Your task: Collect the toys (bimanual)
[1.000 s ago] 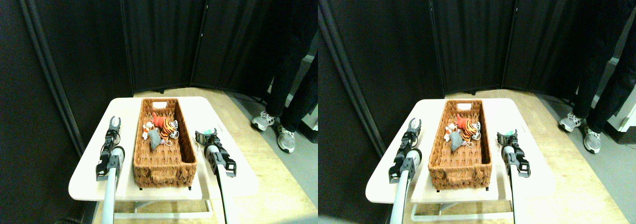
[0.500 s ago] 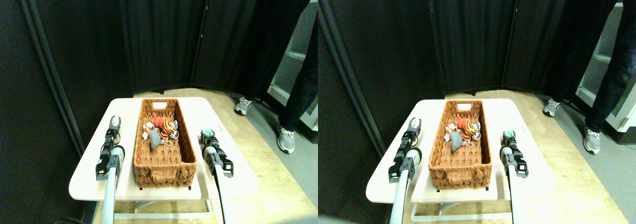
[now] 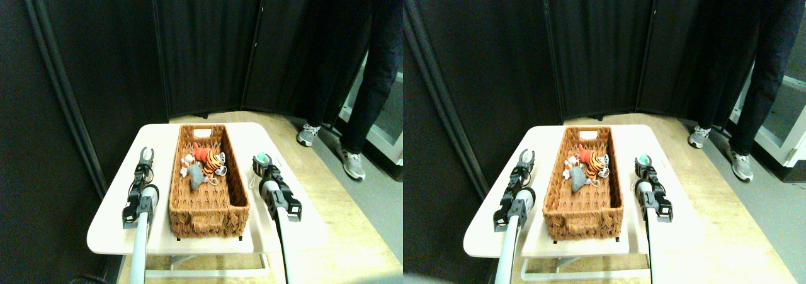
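Two robot tools flank a wicker basket [image 3: 206,196] on a pale tabletop [image 3: 113,227].
Red, tiger-striped and grey toys [image 3: 204,164] lie inside the basket. Left tool [image 3: 146,153] spread, empty, near the tabletop's left edge; right tool [image 3: 261,162] grasps a green toy [image 3: 261,159] beside the basket's right wall.

Black curtain panels [image 3: 208,45] behind, pale low table [image 3: 113,224] (rounded corners), wooden floor [image 3: 352,233], grey strip at right.
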`<state>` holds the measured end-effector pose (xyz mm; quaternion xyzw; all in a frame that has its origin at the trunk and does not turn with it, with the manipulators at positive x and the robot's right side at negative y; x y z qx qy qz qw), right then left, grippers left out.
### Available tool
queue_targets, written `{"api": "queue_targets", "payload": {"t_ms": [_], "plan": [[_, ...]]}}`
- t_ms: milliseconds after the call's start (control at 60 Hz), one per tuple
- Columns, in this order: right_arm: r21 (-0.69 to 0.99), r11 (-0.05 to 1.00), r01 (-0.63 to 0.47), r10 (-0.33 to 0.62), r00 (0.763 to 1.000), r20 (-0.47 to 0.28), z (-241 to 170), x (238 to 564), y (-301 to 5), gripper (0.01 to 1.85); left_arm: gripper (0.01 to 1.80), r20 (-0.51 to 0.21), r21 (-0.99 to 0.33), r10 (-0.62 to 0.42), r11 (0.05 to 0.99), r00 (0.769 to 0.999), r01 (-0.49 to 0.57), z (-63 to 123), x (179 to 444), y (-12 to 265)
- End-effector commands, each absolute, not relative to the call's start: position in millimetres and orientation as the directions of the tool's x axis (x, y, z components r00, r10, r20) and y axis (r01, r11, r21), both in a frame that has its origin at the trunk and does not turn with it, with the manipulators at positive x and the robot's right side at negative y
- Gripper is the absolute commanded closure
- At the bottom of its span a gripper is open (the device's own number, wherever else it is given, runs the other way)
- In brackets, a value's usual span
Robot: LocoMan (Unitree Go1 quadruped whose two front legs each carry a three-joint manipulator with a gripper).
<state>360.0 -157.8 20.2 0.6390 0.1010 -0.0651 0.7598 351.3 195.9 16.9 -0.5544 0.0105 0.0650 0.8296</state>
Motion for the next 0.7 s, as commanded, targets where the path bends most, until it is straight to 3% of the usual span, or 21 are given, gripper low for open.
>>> {"api": "queue_targets", "payload": {"t_ms": [17, 383, 700], "plan": [[0.972, 0.183, 0.148, 0.063, 0.985, -0.161, 46.0, 363.8, -148.8, 1.84, 1.75, -0.047, -0.927, 0.098, 0.366, 0.994, -0.080, 23.8, 353.9, 192.3], [0.977, 0.211, 0.016, 0.193, 0.979, -0.058, 87.2, 362.4, -111.9, 1.84, 1.72, -0.031, -0.916, 0.097, 0.395, 0.995, -0.067, 25.0, 352.6, 193.9], [0.987, 0.157, 0.021, 0.286, 0.956, -0.066, 89.5, 358.7, -75.5, 1.83, 1.75, -0.021, -0.922, 0.102, 0.383, 0.995, -0.059, 23.9, 351.1, 197.3]]}}
